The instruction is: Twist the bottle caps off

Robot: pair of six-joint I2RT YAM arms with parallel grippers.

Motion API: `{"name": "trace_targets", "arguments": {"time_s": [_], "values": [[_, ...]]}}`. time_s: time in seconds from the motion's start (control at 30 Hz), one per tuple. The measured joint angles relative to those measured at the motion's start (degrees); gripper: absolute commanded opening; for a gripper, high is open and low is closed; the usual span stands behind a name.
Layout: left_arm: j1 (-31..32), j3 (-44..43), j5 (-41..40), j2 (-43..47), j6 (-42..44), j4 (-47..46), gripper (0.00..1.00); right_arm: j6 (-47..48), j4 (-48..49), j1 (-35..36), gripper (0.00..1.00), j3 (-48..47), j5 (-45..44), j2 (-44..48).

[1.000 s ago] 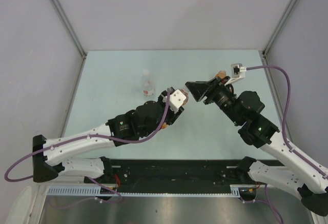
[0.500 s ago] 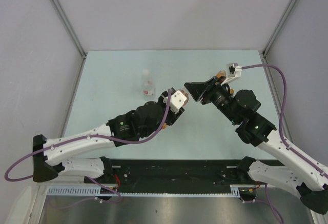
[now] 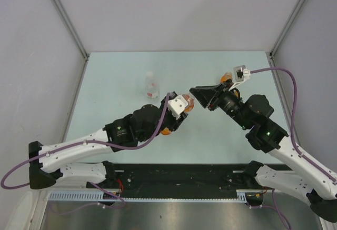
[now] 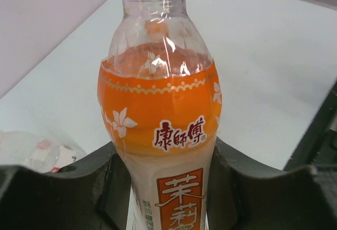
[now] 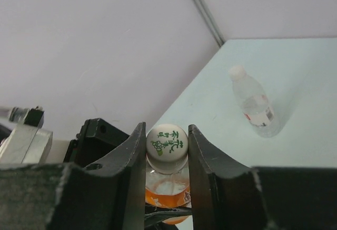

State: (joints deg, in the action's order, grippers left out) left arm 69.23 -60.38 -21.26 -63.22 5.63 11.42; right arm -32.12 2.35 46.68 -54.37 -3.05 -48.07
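The right claw is clenched on the white cap of the orange-drink bottle. Just beneath it, the left claw grasps that bottle's body. Well apart from both claws, a clear bottle stands upright on the surface.

Pale green table, upright clear bottle with white cap left of centre.

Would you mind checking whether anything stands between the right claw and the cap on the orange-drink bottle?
Nothing visible does. The white cap sits between the fingers of the right claw, which touch it on both sides. The left claw clamps the orange-drink bottle lower down, and the clear bottle stands well apart.
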Motion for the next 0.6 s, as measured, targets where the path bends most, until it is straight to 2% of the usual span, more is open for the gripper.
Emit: {"name": "trace_targets", "arguments": {"time_s": [0.13,0.3,0.43,0.6], "values": [[-0.3,0.4,8.9,4.1,-0.1,0.4,0.00,2.8,1.5,-0.1,0.00,0.0,7.1,2.6],[-3.2,0.2,25.8,7.8,-2.0,0.5,0.00,6.3,4.9,-0.8,0.00,-0.4,19.3,4.5],[-10.5,0.1,46.7,8.5,-8.1,-1.0,0.00,8.2,8.3,-1.3,0.00,-0.7,28.3,4.7],[-15.4,0.2,66.3,7.2,-15.9,-5.1,0.00,8.7,12.1,-1.7,0.00,-1.1,38.2,4.7]]}}
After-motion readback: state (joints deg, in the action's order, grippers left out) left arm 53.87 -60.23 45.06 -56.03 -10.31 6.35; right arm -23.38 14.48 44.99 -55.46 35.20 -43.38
